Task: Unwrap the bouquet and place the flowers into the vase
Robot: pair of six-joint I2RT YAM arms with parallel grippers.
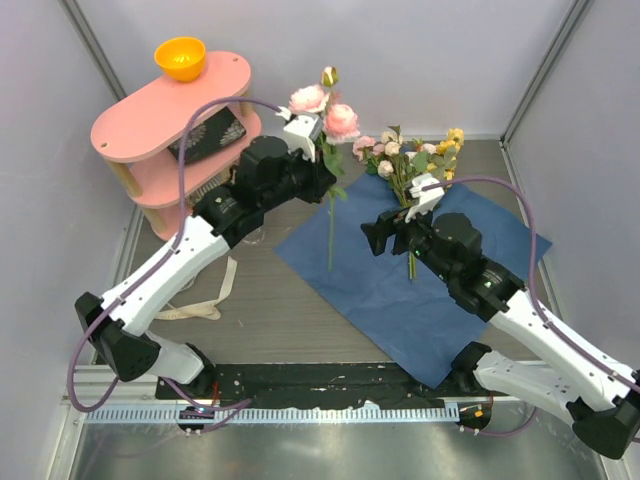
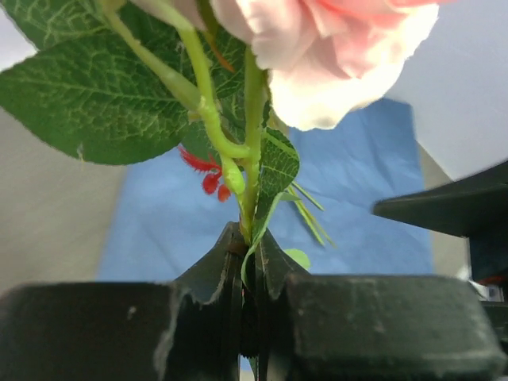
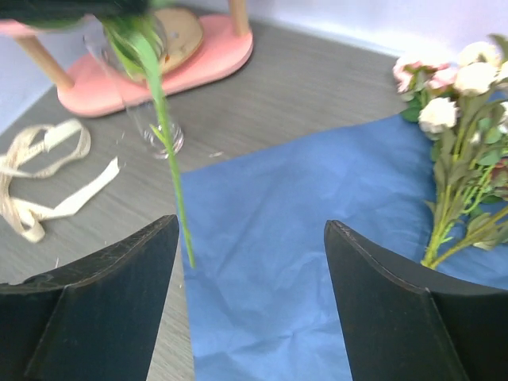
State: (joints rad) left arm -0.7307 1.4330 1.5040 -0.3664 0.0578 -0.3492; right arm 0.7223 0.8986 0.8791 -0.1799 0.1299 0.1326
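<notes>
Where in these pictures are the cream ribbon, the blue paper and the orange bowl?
cream ribbon (image 3: 87, 186): right wrist view, its loose end.
blue paper (image 1: 400, 290): top view, its bare middle.
orange bowl (image 1: 178, 52): top view, its inner wall.

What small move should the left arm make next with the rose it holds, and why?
Probably carry the left gripper toward the vase until the lower end of the stem hangs over its mouth. The gripper is shut on the pink rose, whose stem hangs free above the blue paper, not in the vase. The right gripper is open and empty.
</notes>
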